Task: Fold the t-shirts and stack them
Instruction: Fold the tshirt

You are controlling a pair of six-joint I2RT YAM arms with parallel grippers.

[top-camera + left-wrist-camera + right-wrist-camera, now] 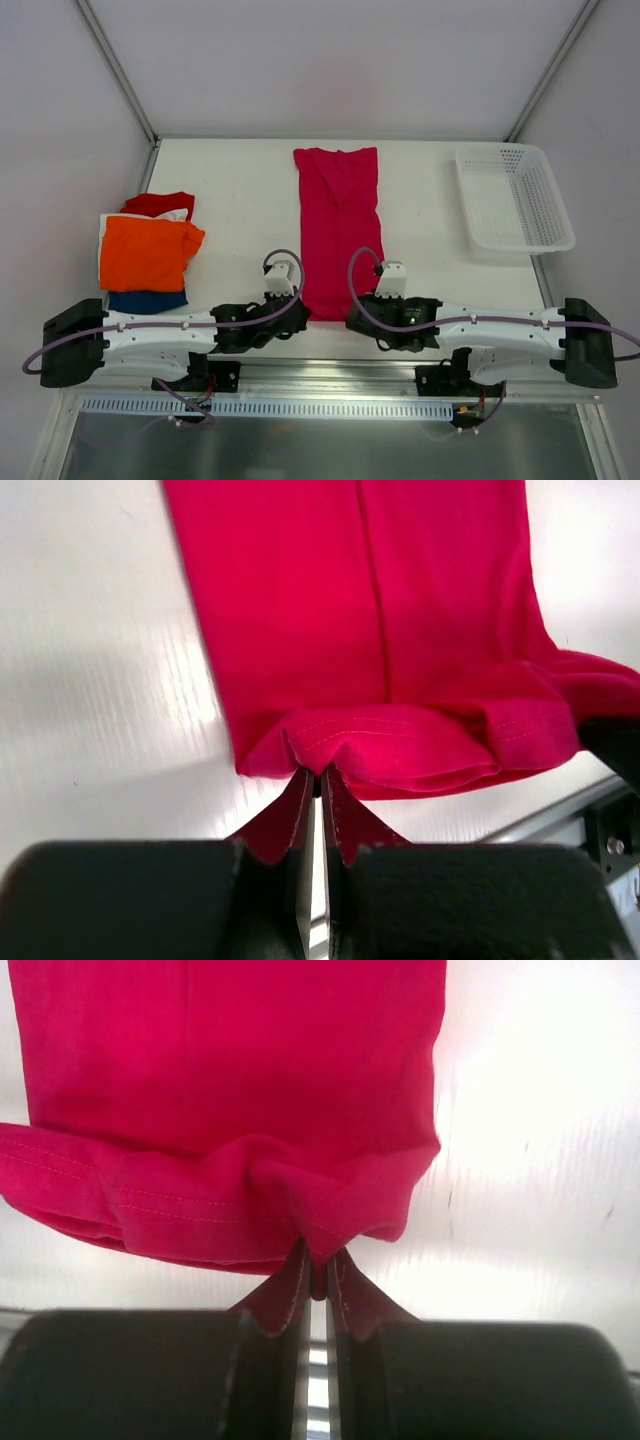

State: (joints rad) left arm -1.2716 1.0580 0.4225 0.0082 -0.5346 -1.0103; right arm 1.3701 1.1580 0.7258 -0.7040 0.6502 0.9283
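Nearly done, by the look of it: two robot arms work at a pale surface [240, 190], seen from above. A magenta-pink t-shirt [338, 215] lies in the middle, already narrowed into a long strip running from 12 o'clock down to 6 o'clock. At its near end the left end effector [297, 312] is closed on the hem's 7 o'clock corner, and the right end effector [352, 320] is closed on the 5 o'clock corner. Both wrist views show the fingers pinched tight on pink cloth, with the hem bunched and curled up off the surface just beyond them.

At 9 o'clock sits a pile of folded shirts. An orange shirt [148, 252] is on top, a dark blue shirt [147, 300] peeks out at the near side, and a red shirt [160, 203] shows at the far side. A sliver of white shirt [103, 230] runs along the left edge. A white perforated basket [515, 195] stands at 2 o'clock.

So four shirts seem folded and stacked. What is left, I judge, is folding the pink strip end over end and placing it on the pile.
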